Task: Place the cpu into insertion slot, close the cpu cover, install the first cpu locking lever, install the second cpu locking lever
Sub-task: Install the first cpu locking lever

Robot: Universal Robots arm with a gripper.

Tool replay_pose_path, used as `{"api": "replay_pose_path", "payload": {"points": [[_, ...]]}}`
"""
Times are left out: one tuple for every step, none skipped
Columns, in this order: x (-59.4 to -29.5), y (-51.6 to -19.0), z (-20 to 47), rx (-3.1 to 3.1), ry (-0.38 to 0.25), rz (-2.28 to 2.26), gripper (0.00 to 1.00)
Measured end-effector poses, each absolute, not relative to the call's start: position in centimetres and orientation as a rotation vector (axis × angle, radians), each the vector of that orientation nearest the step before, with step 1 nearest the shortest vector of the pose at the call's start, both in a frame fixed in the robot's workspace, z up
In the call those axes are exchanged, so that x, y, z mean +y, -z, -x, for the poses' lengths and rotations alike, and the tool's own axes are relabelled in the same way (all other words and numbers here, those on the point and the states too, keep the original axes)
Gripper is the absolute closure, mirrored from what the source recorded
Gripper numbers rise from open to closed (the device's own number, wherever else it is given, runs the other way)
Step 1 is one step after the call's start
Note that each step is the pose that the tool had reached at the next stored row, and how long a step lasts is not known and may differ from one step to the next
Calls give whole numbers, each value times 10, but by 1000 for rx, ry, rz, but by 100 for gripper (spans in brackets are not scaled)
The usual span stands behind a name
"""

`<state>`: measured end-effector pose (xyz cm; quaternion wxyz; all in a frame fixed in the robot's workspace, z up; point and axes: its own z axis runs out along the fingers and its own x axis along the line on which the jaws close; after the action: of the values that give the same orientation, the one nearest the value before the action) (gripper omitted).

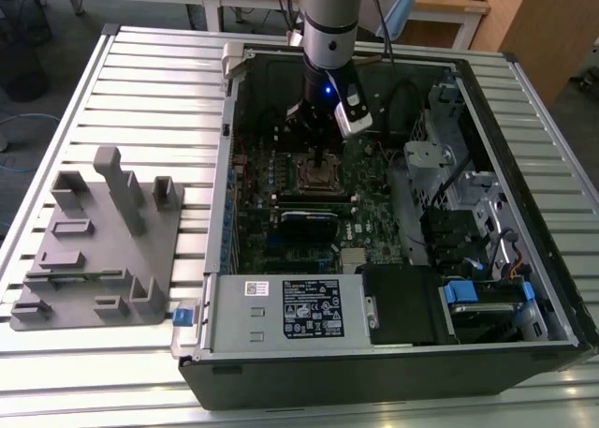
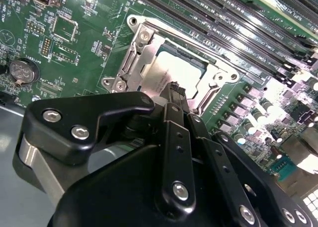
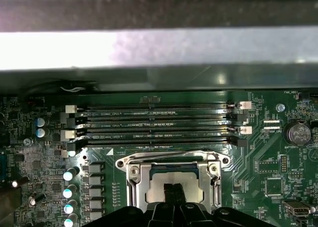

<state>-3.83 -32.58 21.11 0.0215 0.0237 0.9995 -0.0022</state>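
Observation:
Inside the open computer case, the insertion slot (image 1: pixel 320 173) lies on the green motherboard directly under my gripper (image 1: pixel 323 152). In both wrist views the cpu cover (image 3: pixel 135 187) (image 2: pixel 130 58) lies flat over the socket as a silvery frame. The pale metal top of the cpu (image 3: pixel 159 183) (image 2: pixel 159 75) shows through its cut-out. My gripper (image 3: pixel 173 192) (image 2: pixel 176 89) is shut, its dark tips low over the cpu's middle with nothing seen between them. A thin wire locking lever (image 3: pixel 174 154) runs along the socket's edge beside the memory slots.
Long black memory slots (image 3: pixel 154 122) run beside the socket. A black ridged module (image 1: pixel 309 224) lies on its other side, with the power supply (image 1: pixel 290 311) beyond. Drive cages and cables (image 1: pixel 459 222) fill the exterior view's right. A grey fixture (image 1: pixel 103 241) rests on the slatted table.

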Motion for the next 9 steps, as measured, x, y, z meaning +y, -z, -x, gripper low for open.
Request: {"api": "replay_pose_path", "payload": {"points": [[-326, -211, 38, 3098, 7, -74, 89], [-326, -212, 38, 3098, 7, -74, 89], [-326, -212, 38, 3098, 7, -74, 89], [-326, -213, 38, 3098, 7, -74, 89], [-326, -214, 38, 3098, 7, -74, 89], [-326, -215, 38, 3098, 7, -74, 89], [-326, -217, 38, 3098, 7, -74, 89], [-326, -219, 38, 3098, 7, -74, 89], [-326, -220, 38, 3098, 7, -74, 89]]}}
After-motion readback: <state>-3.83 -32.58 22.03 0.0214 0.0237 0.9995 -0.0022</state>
